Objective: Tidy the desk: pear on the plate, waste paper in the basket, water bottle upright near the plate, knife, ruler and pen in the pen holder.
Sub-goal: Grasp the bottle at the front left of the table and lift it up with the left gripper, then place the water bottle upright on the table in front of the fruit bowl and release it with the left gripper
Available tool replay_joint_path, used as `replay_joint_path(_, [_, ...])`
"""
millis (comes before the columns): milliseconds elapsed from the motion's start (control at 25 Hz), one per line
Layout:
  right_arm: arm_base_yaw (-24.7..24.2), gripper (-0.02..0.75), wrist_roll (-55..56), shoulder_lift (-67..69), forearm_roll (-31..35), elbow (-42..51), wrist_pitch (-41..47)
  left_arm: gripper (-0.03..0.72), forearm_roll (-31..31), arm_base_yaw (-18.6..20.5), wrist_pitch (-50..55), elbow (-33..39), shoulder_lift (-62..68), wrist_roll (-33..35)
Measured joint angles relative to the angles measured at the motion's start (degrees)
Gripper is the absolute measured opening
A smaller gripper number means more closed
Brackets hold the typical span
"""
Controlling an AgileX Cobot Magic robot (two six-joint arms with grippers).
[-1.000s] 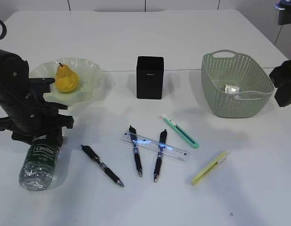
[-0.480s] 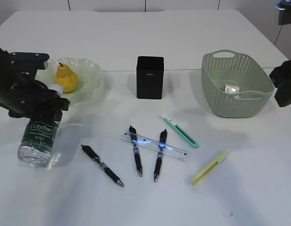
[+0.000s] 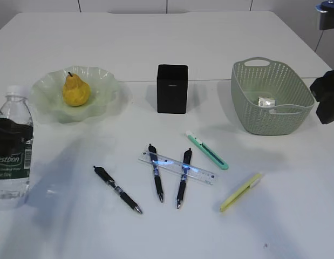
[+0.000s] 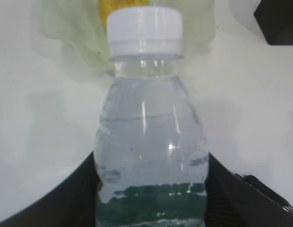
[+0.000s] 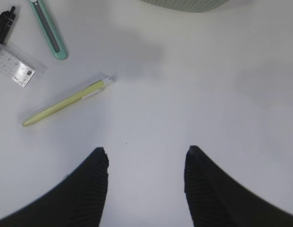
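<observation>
The clear water bottle (image 3: 13,145) with a white cap and dark green label is upright at the far left, in front of the plate (image 3: 104,94). My left gripper (image 4: 151,189) is shut on the bottle (image 4: 151,123), one jaw on each side. The yellow pear (image 3: 75,91) lies on the plate. Crumpled paper (image 3: 266,101) is in the green basket (image 3: 272,116). The green knife (image 3: 207,150), clear ruler (image 3: 177,168), three black pens (image 3: 155,172) and a yellow-green pen (image 3: 240,192) lie in front of the black pen holder (image 3: 172,89). My right gripper (image 5: 146,163) is open and empty above bare table.
The right arm (image 3: 328,97) hangs at the right edge beside the basket. Two black pens cross the ruler; the third (image 3: 117,190) lies to their left. The right wrist view shows the yellow-green pen (image 5: 66,101) and knife (image 5: 48,29) ahead and to the left.
The left gripper lifted the bottle from lying on the table and turned it upright, moving it left. The left arm has gone out of the exterior view except for its gripper. The right arm has not moved.
</observation>
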Motion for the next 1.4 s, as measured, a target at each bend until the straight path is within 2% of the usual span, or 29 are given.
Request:
replay_joint_path(240, [0.0,0.391,0.0,0.0,-0.1,0.0,0.1,0.389,3.1,0.7,-10.0,7.7,-5.5,0.0])
replay_joint_path(600, [0.0,0.391,0.0,0.0,-0.1,0.0,0.5,0.389,3.4,0.7,-17.2,8.9,-7.9,1.0])
replay_joint_path(760, [0.0,0.391,0.0,0.0,-0.1,0.0,1.5,0.389,3.5,0.7,-27.2,8.9,-5.8,2.7])
replay_joint_path(1040, [0.0,0.391,0.0,0.0,-0.1,0.0,3.0,0.389,3.7,0.7,-47.4,8.8,6.4,4.3])
replay_joint_path(1400, [0.0,0.391,0.0,0.0,-0.1,0.0,2.7,0.389,0.8,0.7,-47.9,7.3,11.5,4.9])
